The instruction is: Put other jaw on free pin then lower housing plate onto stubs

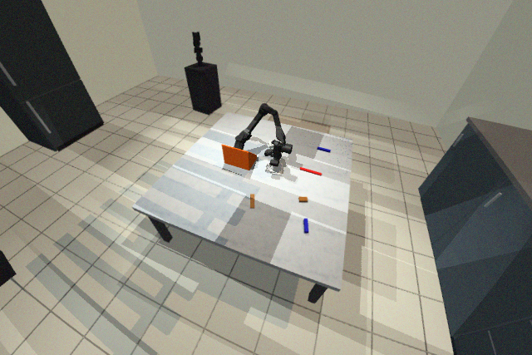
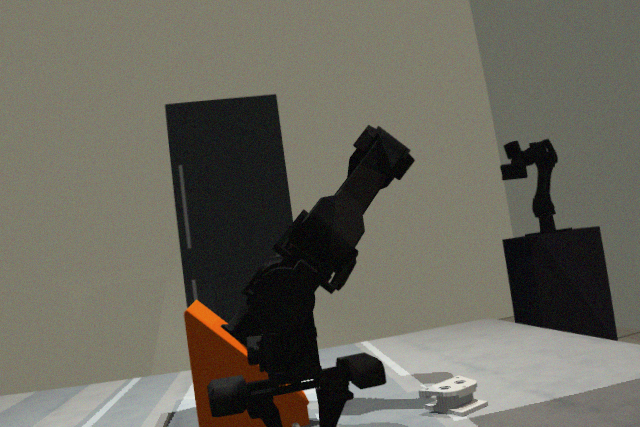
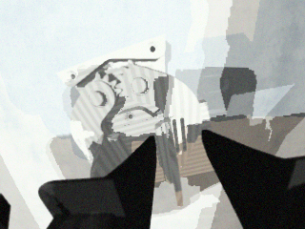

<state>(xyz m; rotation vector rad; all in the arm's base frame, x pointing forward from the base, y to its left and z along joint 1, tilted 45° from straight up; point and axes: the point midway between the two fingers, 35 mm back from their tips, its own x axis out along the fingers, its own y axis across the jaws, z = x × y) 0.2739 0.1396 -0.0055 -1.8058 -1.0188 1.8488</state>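
The pale table (image 1: 240, 230) (image 2: 558, 360) bears two blue bars (image 1: 306, 225) (image 1: 323, 150); a red stick (image 1: 310, 170).

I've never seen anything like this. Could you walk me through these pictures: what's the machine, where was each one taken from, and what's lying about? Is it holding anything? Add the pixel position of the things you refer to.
The machine is a jointed black robot arm (image 1: 263, 109) (image 2: 356, 195). Its hand (image 1: 273, 163) (image 3: 177, 137) has two dark fingers, standing apart with nothing gripped between them.

One picture looks down from high in the room, one looks across the table (image 1: 193, 209) (image 2: 558, 355) from low down, and one comes from a camera at the arm's wrist, looking past the fingers.

In that last one, a pale toothed mechanism (image 3: 138, 86) lies on the table; its teeth appear to meet. Also on the table are an upright orange panel (image 1: 238, 157) (image 2: 211, 360), a red stick (image 1: 310, 170), two blue sticks and two small orange-brown blocks. A second black arm (image 1: 197, 48) (image 2: 543, 189) stands on a dark box (image 1: 204, 89) (image 2: 560, 282) beyond.
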